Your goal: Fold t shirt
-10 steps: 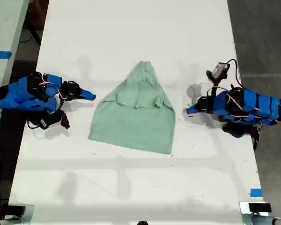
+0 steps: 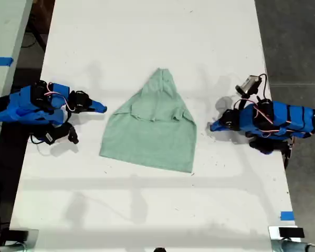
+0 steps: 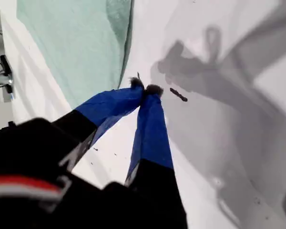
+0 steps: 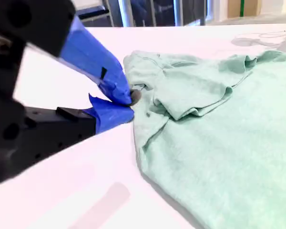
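While the t shirt (image 2: pixel 153 126) lies flat mid-worktop (image 2: pixel 147 31), roughly triangular w/ both sleeves folded in, neither arm holds it. My first end effector (image 2: pixel 214 126) rests on bare worktop, tips pinched together, near the shirt's edge on the exterior view's right. My second end effector (image 2: pixel 102 109) sits just beside the opposite edge, tips closed, empty.

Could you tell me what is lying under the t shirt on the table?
The t shirt lies directly on the white table. Its upper layers are folded over its own lower fabric. Anything beneath the cloth is covered and cannot be seen.
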`<state>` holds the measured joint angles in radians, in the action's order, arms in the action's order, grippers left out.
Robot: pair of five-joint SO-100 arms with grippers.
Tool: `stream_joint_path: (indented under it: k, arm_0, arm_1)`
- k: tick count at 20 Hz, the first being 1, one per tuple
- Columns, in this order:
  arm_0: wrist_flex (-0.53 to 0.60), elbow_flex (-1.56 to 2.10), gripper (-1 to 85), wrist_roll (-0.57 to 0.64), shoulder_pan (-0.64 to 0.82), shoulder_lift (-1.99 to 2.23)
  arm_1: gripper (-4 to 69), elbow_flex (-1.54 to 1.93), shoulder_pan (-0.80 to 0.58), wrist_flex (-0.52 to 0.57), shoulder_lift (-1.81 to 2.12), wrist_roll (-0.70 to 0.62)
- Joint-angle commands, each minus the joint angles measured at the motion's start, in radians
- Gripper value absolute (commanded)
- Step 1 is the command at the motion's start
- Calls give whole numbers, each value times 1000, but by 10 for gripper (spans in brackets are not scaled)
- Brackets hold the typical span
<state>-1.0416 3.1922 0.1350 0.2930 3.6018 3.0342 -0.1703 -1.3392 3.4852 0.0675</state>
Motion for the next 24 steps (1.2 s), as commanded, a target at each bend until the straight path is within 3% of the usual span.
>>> stream_joint_path:
  k: [1, 3, 5, 10, 14, 15, 16, 20, 24]
  arm_0:
    - [3, 8, -3, -17, 14, 6]
    - [3, 8, -3, -17, 14, 6]
    - [2, 8, -3, -17, 12, 6]
    - [0, 8, -3, -18, 9, 6]
    - [0, 6, -3, -15, 12, 6]
    - [0, 6, -3, -15, 11, 6]
    - [0, 6, -3, -17, 9, 6]
    - [0, 6, -3, -18, 11, 6]
    - [0, 6, -3, -18, 12, 6]
  arm_1:
    - [46, -195, 11, 35, -183, -2]
    - [131, -354, 81, 187, -575, 25]
    - [168, -548, 146, 299, -985, 46]
    - [175, -979, 202, 275, -1575, 74]
    - [177, -962, 207, 314, -1680, 100]
    - [146, -922, 204, 348, -1684, 87]
    - [18, -891, 201, 348, -1689, 77]
    - [12, -816, 235, 123, -1488, 222]
    - [12, -1025, 242, 80, -1414, 87]
